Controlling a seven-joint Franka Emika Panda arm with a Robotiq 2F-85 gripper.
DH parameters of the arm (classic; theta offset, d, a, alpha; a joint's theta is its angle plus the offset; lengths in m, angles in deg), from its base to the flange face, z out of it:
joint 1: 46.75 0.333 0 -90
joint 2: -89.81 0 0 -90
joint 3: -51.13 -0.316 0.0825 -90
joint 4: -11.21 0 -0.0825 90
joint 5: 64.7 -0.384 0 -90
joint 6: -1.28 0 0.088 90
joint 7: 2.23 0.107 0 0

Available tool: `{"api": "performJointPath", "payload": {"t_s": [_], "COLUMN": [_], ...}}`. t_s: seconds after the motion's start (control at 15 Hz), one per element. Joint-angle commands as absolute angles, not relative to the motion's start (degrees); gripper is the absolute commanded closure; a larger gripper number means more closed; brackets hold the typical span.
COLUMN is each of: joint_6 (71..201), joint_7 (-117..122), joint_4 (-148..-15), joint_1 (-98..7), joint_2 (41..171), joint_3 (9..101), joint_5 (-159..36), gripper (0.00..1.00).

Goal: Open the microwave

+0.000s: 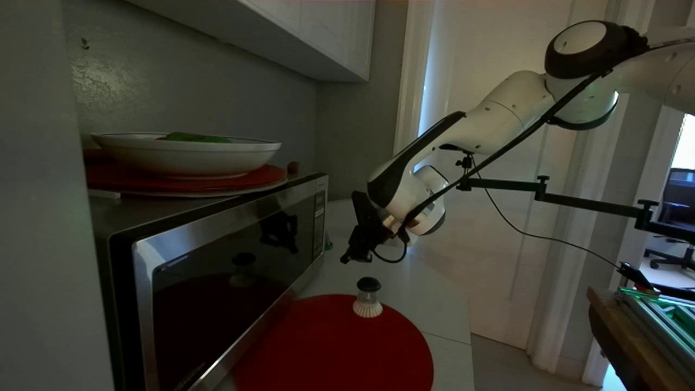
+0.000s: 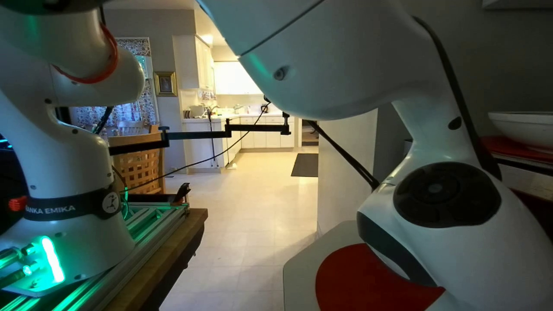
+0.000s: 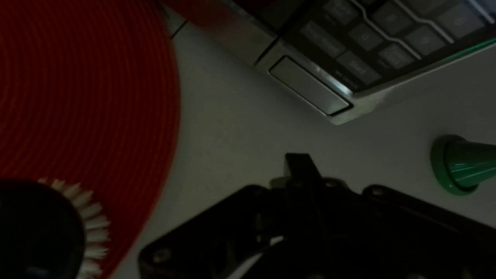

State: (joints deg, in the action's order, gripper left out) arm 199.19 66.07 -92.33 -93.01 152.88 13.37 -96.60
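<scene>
The microwave (image 1: 217,260) stands on the counter at the left in an exterior view, with its dark glass door shut. Its right edge carries the keypad, which shows in the wrist view (image 3: 364,42). Below the keypad is a flat silver button (image 3: 310,86) at the lower corner. A strip of the microwave shows at the right edge in an exterior view (image 2: 525,178). My gripper (image 1: 356,259) hangs above the counter in front of the keypad end, apart from the microwave. In the wrist view the fingers (image 3: 298,161) are together with nothing between them.
A brush (image 1: 368,298) with a black knob stands on a red round mat (image 1: 336,347) before the door. A green cone-shaped thing (image 3: 465,164) stands beside the microwave. A white bowl (image 1: 190,155) sits on a red mat on top of it. A cabinet (image 1: 304,38) hangs above.
</scene>
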Motion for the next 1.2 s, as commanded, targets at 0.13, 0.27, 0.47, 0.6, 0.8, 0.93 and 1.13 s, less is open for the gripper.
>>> {"api": "performJointPath", "payload": {"t_s": [0.13,0.27,0.47,0.6,0.8,0.93,1.13], "joint_6": [199.4,199.7,200.2,200.3,200.5,200.8,200.9], "joint_7": [67.7,67.8,67.6,67.7,67.5,67.1,66.7], "joint_4": [-92.4,-92.1,-91.6,-91.3,-90.4,-89.6,-87.3], "joint_1": [-92.4,-92.3,-91.8,-91.5,-90.6,-90.1,-89.3], "joint_2": [152.5,152.8,153.2,153.3,153.8,154.5,156.2], "joint_3": [13.9,13.7,14.0,14.3,15.3,16.0,16.9], "joint_5": [-94.0,-93.4,-92.4,-92.2,-91.8,-91.0,-89.1], "gripper": [1.00,1.00,1.00,1.00,1.00,1.00,1.00]}}
